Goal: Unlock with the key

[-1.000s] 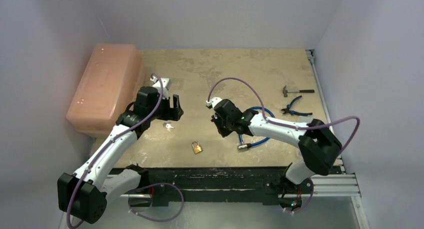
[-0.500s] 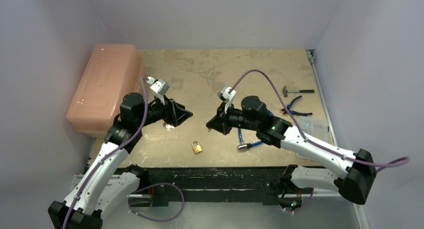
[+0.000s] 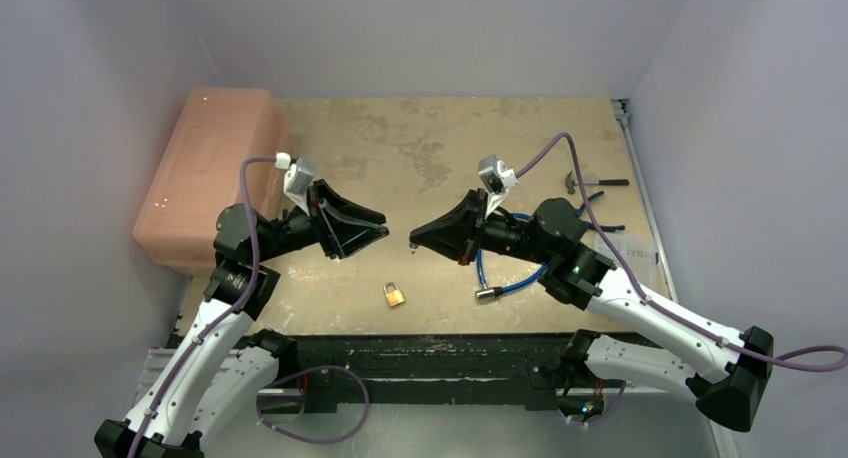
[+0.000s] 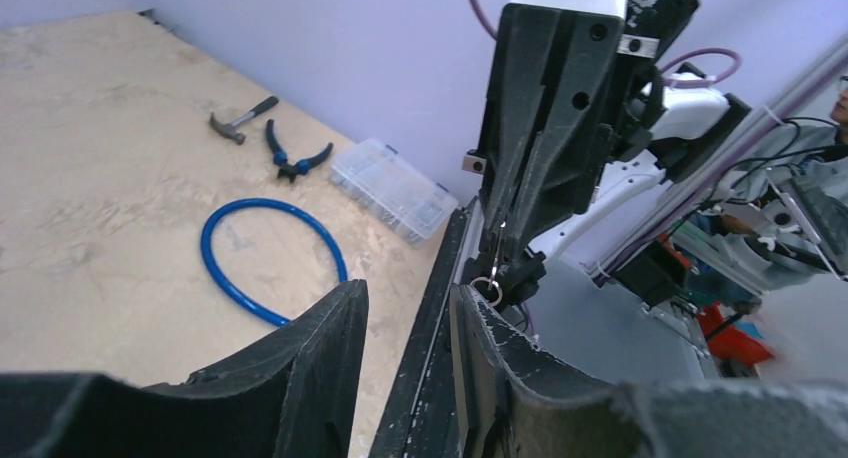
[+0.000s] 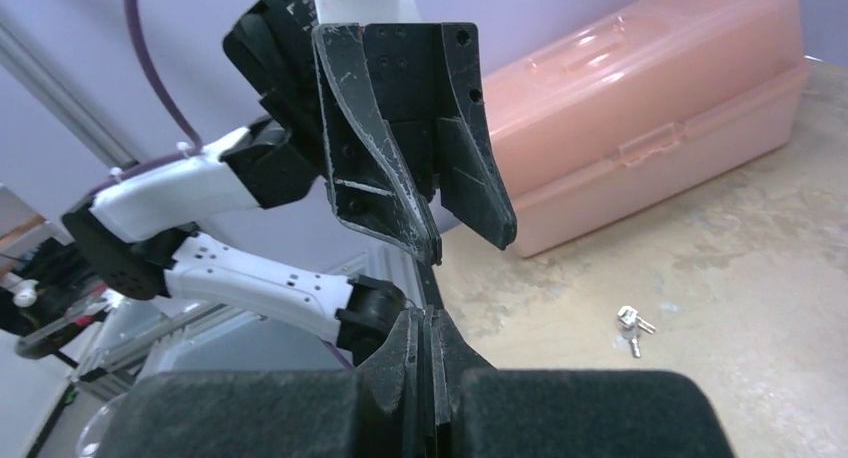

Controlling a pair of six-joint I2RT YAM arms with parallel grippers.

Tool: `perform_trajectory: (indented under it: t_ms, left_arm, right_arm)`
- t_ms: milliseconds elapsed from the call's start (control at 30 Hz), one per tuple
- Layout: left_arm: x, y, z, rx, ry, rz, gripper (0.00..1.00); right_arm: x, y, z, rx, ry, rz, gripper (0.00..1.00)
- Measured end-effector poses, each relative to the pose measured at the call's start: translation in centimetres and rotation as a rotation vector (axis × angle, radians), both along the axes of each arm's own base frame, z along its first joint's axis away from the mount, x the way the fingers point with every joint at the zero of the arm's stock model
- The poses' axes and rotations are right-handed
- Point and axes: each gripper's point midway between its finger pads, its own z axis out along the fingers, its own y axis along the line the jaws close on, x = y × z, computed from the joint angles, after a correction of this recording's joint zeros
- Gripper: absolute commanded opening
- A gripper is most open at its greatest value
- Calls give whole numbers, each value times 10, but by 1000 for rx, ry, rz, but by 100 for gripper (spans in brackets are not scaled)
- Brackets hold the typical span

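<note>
currently both arms are lifted above the tabletop [image 3: 440, 138], their tips pointing at each other, near but not touching. the left claw [image 3: 368, 242] is partly open, with nothing between its fingers [image 4: 330, 348]. the right claw [image 3: 414, 244] is pinched closed. in the left wrist view a thin key [image 4: 487, 290] sticks out of its tip with a small ring hanging from it, so the key is up in the air in that grip and not on the tabletop.

the brass padlock [image 3: 394, 296] lies on the tabletop close to the near edge. in the overhead view it sits below the gap between the two claws, and neither claw touches it. whether its shackle is closed is too small to tell. a small bunch of loose keys [image 5: 630, 323] lies flat on the tabletop on the left arm's side, near the pink case [image 3: 210, 173], which stands along the left edge.

on the right arm's side a blue cable loop [image 4: 270, 253] lies flat. beyond it, near the right edge, are a hammer [image 3: 590, 182], blue-handled pliers [image 3: 590, 218] and a clear organiser box [image 4: 395, 188], each apart from the others.
</note>
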Motion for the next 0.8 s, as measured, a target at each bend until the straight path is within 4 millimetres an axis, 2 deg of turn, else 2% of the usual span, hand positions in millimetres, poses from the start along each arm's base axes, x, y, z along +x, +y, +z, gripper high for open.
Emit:
perform_trajectory:
  t_ms: [300, 567, 800]
  left_arm:
    - [-23, -4, 23, -64, -36, -118, 32]
    - [-30, -8, 22, -60, -22, -177, 32]
    - [-28, -13, 19, -56, -9, -196, 29]
  right_arm:
    - [-8, 2, 17, 69, 17, 43, 0]
    - [-4, 10, 25, 90, 42, 52, 0]
    - [-1, 15, 29, 97, 55, 60, 0]
